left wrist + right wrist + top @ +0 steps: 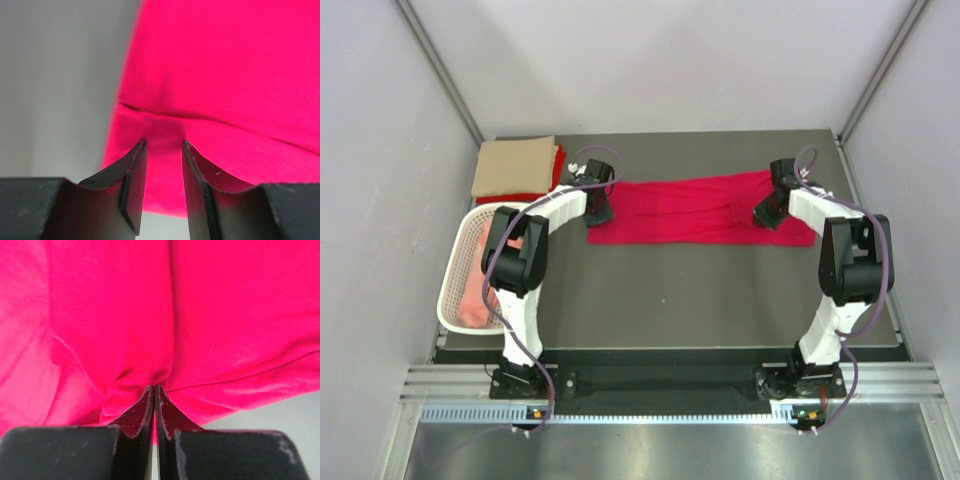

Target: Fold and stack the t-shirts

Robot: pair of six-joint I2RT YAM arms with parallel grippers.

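At left, basket (451,285) holds pink cloth (475,300); right end effector (154,387) clamps red t-shirt (690,210), left end effector (164,144) parted.

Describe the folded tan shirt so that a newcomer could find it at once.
Start at the dark table and go to its far left corner, behind the white basket. The tan shirt lies folded on a red one, the only tan cloth.

The left arm (525,320) and right arm (823,325) are white with black joints, each trailing a purplish-grey cable (597,150). The right gripper (154,390) has scuffed matte-black fingers (135,417).
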